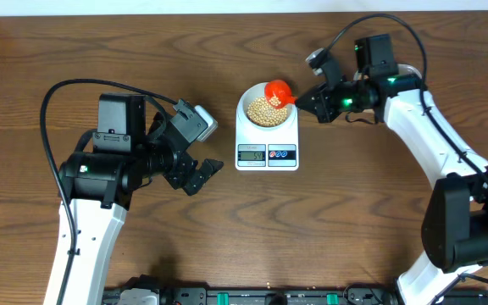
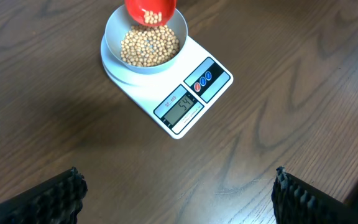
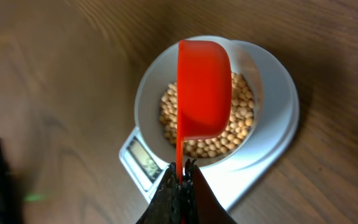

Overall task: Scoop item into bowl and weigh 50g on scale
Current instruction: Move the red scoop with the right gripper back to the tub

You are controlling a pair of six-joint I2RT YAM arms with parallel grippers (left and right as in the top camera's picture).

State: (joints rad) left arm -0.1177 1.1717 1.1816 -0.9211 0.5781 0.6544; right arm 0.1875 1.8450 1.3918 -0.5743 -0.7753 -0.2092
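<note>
The pale bowl sits on the white scale and holds a heap of tan beans. The scale's display reads 54. My right gripper is shut on the thin handle of a red scoop, held tipped on its side over the bowl's far rim. In the right wrist view the scoop hangs over the beans, with the jaws pinching its handle. My left gripper is open and empty, left of the scale; its fingertips frame bare table.
The dark wooden table surrounds the scale. The right arm reaches in from the right and the left arm stands at the left. A dark rail runs along the front edge.
</note>
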